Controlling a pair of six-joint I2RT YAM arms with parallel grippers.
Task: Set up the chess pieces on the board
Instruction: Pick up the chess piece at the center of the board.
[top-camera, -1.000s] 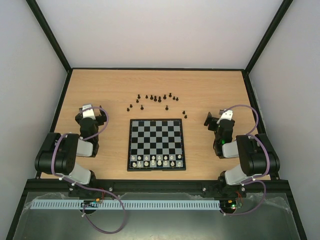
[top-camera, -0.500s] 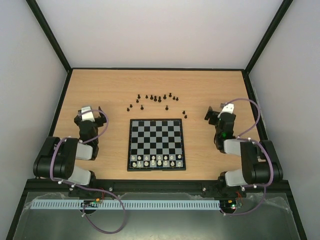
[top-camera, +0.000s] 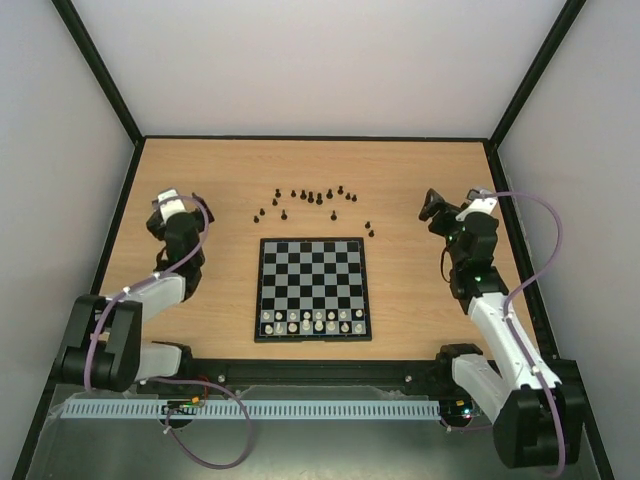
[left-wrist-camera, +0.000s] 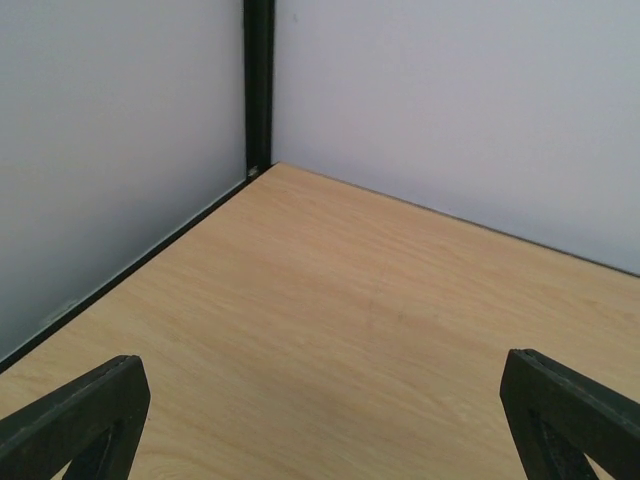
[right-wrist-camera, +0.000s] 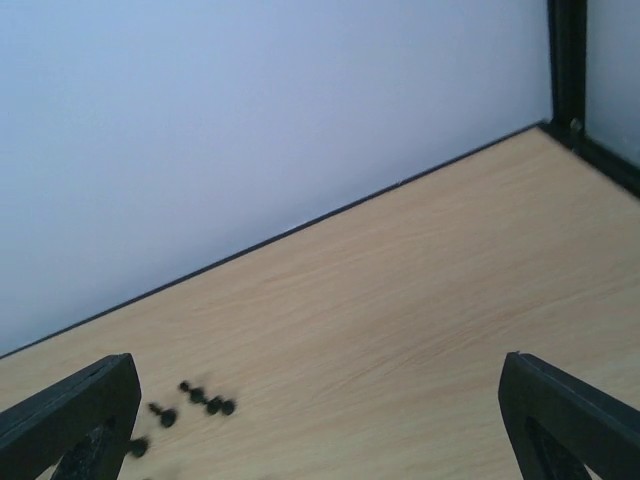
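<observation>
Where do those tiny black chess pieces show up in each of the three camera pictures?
Top external: black chess pieces scattered on the table just beyond the board.
Left wrist: not in it.
Right wrist: a few black chess pieces, blurred, lower left.
Shared landmark: the wooden table's black far edge.

- top: high behind me, looking down on the whole table.
- my left wrist: low, facing the far left corner.
- my right wrist: low, facing the back wall; chess pieces shared with top.

Black arms with silver-white links; looping purple cables; white wrist blocks; left gripper and right gripper black, wedge-fingered
</observation>
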